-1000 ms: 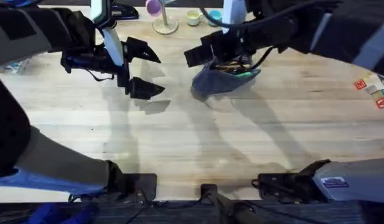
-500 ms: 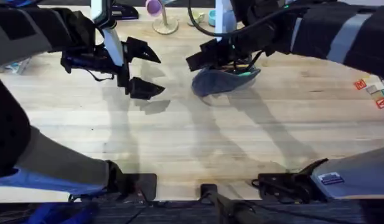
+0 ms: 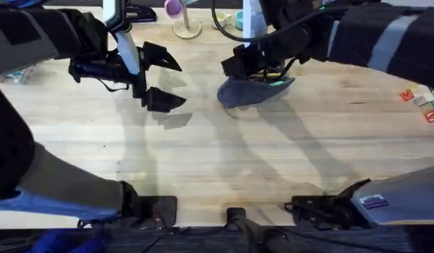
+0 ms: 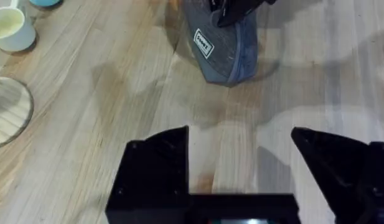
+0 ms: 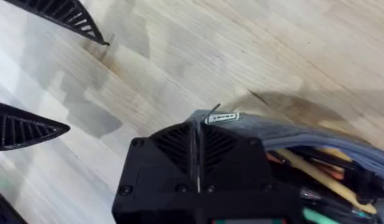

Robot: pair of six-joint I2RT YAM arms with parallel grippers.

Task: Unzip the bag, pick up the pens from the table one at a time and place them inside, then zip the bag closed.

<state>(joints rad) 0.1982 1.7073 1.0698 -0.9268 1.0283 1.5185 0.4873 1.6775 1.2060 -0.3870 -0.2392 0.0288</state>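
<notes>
Grey-blue fabric pencil pouch (image 3: 253, 90) lies on the light wooden plank table (image 3: 224, 161), its zip open along most of its length. Right wrist view shows yellow, orange and green pens (image 5: 332, 186) sticking up inside the open pouch, plus the small white label (image 5: 220, 117) at its rounded end.

Right gripper (image 3: 238, 65) sits on top of the pouch at that end, fingers pressed together with no gap; right wrist view has a thin sliver poking out between them, likely the zip pull, too small to be sure.

Left gripper (image 3: 160, 79) hangs beside the pouch, well apart from it, jaws spread wide and holding nothing. Left wrist view confirms bare wood between its fingers (image 4: 155, 163) and the pouch end.

Room: wide bare wood stretches from the pouch toward the arm bases. Beyond the pouch, near the far table edge, things crowd in: a round wooden stand with a purple top (image 3: 183, 22) and a small pale cup (image 3: 218, 20); left wrist view shows the cup's cream rim and the stand's base. Small coloured blocks (image 3: 424, 100) lie far from the pouch at the table's right edge.
</notes>
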